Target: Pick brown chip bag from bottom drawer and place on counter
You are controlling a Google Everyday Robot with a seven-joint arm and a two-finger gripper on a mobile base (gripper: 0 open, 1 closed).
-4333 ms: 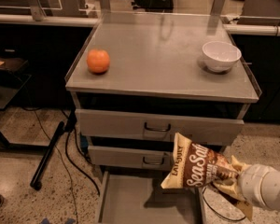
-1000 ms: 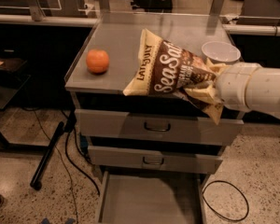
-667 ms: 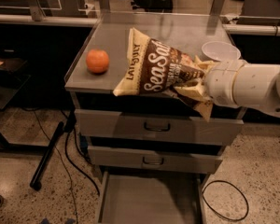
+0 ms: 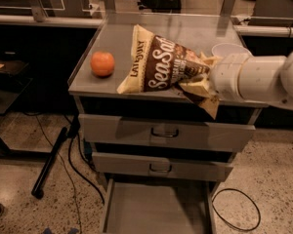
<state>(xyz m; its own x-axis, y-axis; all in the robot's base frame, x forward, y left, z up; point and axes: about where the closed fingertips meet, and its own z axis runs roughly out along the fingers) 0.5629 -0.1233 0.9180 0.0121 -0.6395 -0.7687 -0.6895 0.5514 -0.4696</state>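
pincer [image 4: 207, 79] is clenching brown chip bag [image 4: 161, 65] by its right end | bag is stretching leftward from pincer, long axis left-right, left corner dipping toward surface [image 4: 195, 33] front edge near orange [image 4: 102, 63] | next is probably lowering, releasing

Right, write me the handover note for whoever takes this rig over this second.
Gripper: at the counter's front right, shut on the crumpled right end of the brown chip bag.
Bag: out of the bottom drawer, slanting over the counter between the orange and the white bowl. I cannot tell whether its lower left corner touches the top.
Bottom drawer: pulled open.
Done: pick and lift.
Left: set the bag fully on the counter, release, withdraw.
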